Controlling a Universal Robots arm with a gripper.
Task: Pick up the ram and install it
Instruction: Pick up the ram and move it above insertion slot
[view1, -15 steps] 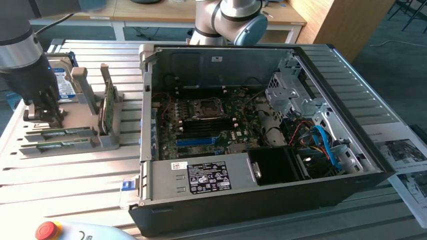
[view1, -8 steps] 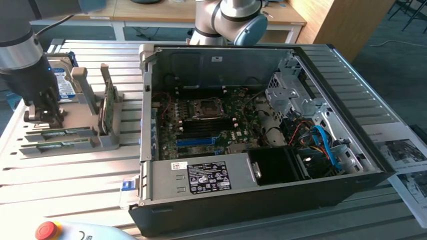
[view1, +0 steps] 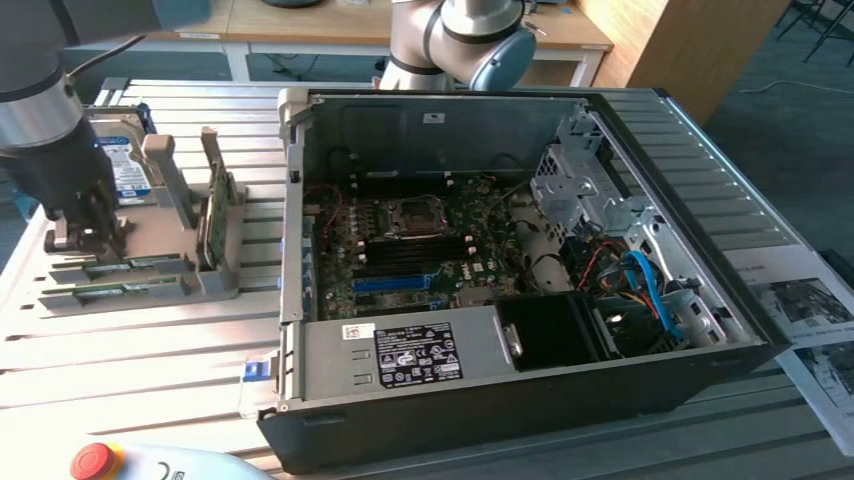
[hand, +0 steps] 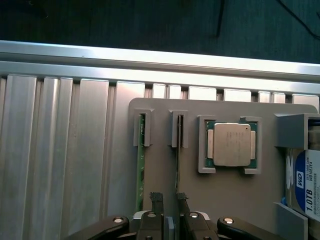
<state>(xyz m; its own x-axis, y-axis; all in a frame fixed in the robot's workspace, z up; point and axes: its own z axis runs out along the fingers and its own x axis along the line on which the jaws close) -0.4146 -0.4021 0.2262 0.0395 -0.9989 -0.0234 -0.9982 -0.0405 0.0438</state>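
Two ram sticks stand on edge in slots of a grey holder (hand: 225, 195). One is green (hand: 140, 165), the other darker (hand: 177, 160). My gripper (hand: 168, 199) hangs open just over them, with nothing in the gap between its fingers. One black fingertip (hand: 181, 198) lies over the end of the darker stick, and the other fingertip (hand: 156, 198) sits between the two sticks. In the exterior view the gripper (view1: 87, 238) is low over the holder (view1: 220, 280) at the exterior view's left, right by the ram sticks (view1: 134, 266). The open computer case (view1: 534, 400) holds the motherboard with a blue slot (view1: 394, 283).
On the holder, a processor chip (hand: 231, 145) lies beside the sticks and a hard drive (hand: 306, 185) stands past it. A taller green card (view1: 214, 215) stands on edge by the holder. A red stop button (view1: 96, 460) sits near the front edge of the ribbed metal table (view1: 134, 350).
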